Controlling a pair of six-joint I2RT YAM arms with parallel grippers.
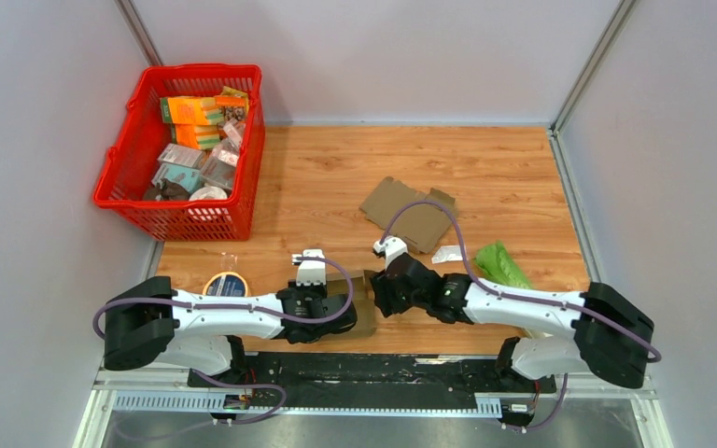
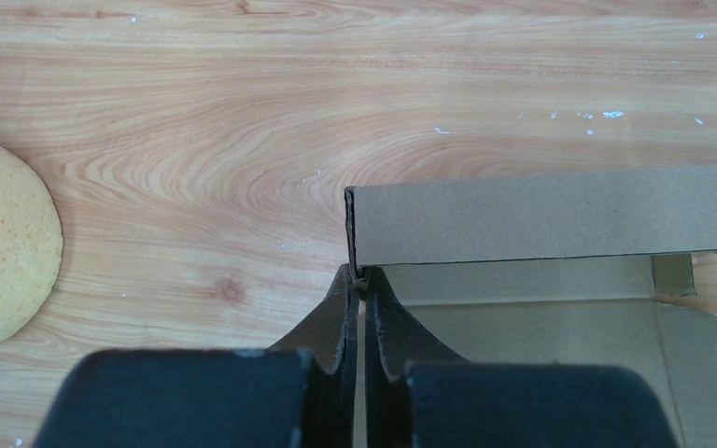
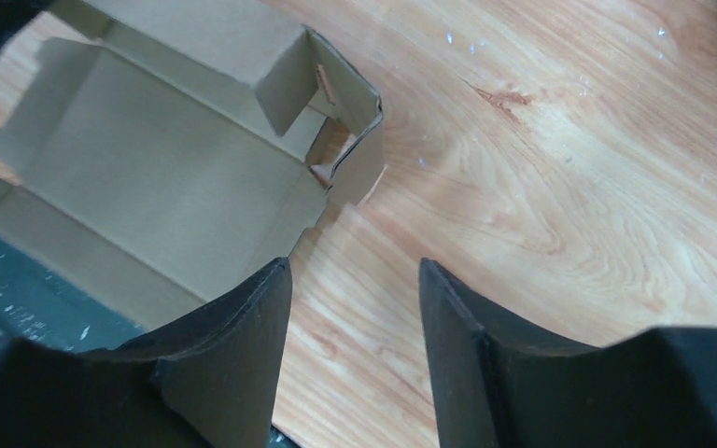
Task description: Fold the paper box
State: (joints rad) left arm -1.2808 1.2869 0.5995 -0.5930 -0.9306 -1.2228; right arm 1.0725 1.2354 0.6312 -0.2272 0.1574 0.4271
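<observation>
The paper box (image 1: 365,311) sat at the near edge of the table (image 1: 317,177), between the two arms, and looked about half made. In the left wrist view one long wall (image 2: 541,222) stood upright over the flat base. In the right wrist view a far corner (image 3: 341,140) was raised with its small tab bent inward, though loosely and not squared. The top was open, and the flaps along the near side lay low or flat, so the remaining walls, the tabs and the closing seemed left to do. The left gripper (image 2: 359,283) had its fingers pinched together on the end of the upright wall, holding the box in place. The right gripper (image 3: 355,275) hovered just beside the raised corner with its fingers apart and only bare wood between them, gripping nothing. A second flat sheet of cardboard (image 1: 409,211) lay untouched farther back on the table.
</observation>
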